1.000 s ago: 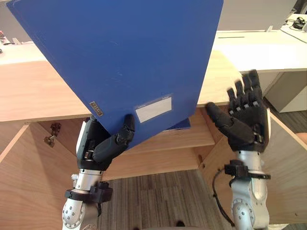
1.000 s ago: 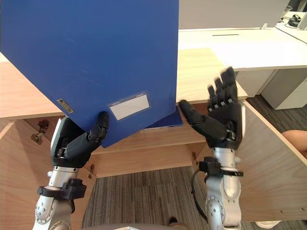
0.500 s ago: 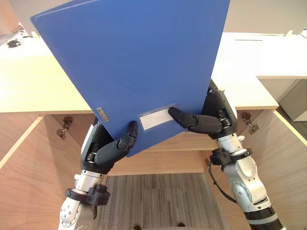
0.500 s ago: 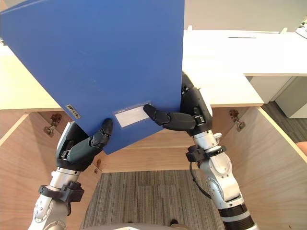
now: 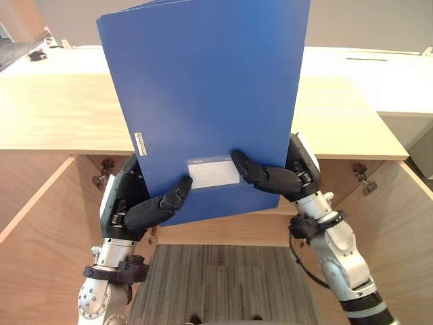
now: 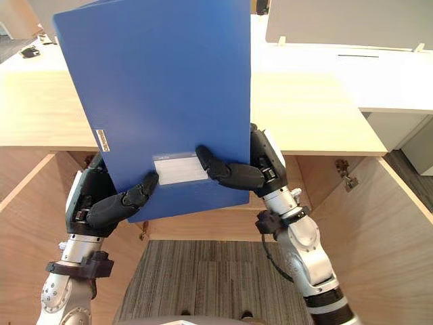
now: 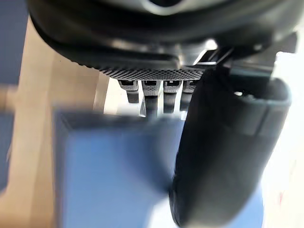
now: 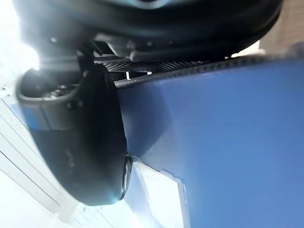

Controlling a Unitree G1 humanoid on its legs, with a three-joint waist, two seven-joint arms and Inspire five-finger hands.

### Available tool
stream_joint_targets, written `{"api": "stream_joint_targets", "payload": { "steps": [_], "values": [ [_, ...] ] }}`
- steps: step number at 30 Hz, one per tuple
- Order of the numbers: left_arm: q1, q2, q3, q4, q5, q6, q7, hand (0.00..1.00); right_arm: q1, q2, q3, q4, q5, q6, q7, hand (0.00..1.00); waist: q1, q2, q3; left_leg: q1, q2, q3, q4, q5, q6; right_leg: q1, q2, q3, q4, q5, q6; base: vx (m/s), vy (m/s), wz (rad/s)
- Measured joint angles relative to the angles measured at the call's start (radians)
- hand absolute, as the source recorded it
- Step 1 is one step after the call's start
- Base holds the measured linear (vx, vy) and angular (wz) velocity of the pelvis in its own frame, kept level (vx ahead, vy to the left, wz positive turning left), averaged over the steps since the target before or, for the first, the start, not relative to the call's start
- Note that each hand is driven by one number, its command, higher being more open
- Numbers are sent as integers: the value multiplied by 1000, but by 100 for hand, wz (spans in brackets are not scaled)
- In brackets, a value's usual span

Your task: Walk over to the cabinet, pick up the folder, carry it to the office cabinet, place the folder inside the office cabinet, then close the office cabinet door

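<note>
I hold a large blue folder (image 5: 210,95) nearly upright in front of me, over the open wooden cabinet (image 5: 61,112). A white label (image 5: 213,174) sits near the folder's lower edge. My left hand (image 5: 139,210) grips the lower left corner, thumb on the front face and fingers behind; in the left wrist view the folder (image 7: 114,171) lies between thumb and fingers. My right hand (image 5: 284,179) is shut on the lower right part, its thumb pressed beside the label and its fingers hidden behind the folder (image 8: 228,142).
The cabinet's two doors stand open, the left door (image 5: 34,230) and the right door (image 5: 399,250) flanking my arms. A shelf (image 5: 223,230) shows inside below the folder. White desks (image 5: 379,68) stand behind the cabinet. Grey carpet (image 5: 223,284) lies below.
My right hand, open and apart at the right a second ago, has come in and closed on the folder's right edge. The folder has turned more upright. The view has shifted.
</note>
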Motion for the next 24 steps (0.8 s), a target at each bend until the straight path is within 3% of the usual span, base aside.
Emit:
{"api": "stream_joint_targets", "payload": {
  "steps": [3, 6, 12, 16, 19, 21, 24],
  "values": [
    [-15, -57, 109, 130, 24, -14, 77, 100, 2, 46, -44, 1, -52, 3, -37, 0, 1, 1, 0, -2, -1, -4, 0, 3, 1, 0, -2, -5, 0, 0, 0, -47, -36, 4],
    [-8, -81, 204, 289, 95, 15, 168, 100, 2, 88, -94, 1, -69, 3, -76, 0, 0, 1, -1, -4, -1, -4, 0, 3, 1, -2, -3, -6, 0, -1, -1, -42, -34, 1],
    [32, -93, 222, 510, 179, 50, 200, 100, 3, 90, -95, 12, -98, 3, -103, 0, 1, 2, -2, -16, -3, -5, 0, 5, 0, -13, -4, -9, -1, -2, -2, -26, -27, 0],
    [10, -94, 214, 738, 219, 76, 177, 100, 3, 61, 29, 49, -162, 3, -99, 0, -4, 3, -10, -41, -3, -4, 0, 9, -1, -37, -3, -10, -1, -2, -2, -23, -37, 0],
    [-42, -81, 214, 1026, 256, 97, 172, 100, -1, 15, 193, 164, -239, 4, -85, 0, -2, 3, -15, -64, 2, -6, 10, 10, -2, -54, -2, -10, 0, -2, -2, -17, -42, 4],
    [-94, -74, 213, 1154, 273, 118, 175, 100, -30, -4, 269, 249, -282, 6, -67, 0, 1, 2, 17, -125, 7, -14, 74, -8, -1, -100, -4, -13, 36, -4, -6, -67, -20, 11],
    [-198, -48, 170, 1270, 305, 127, 181, 100, -166, -15, 370, 400, -389, 23, -67, 0, 13, 10, 133, -305, 42, -26, 301, -81, 4, -243, -4, -13, 185, -45, -22, -182, -35, 7]
  ]
}}
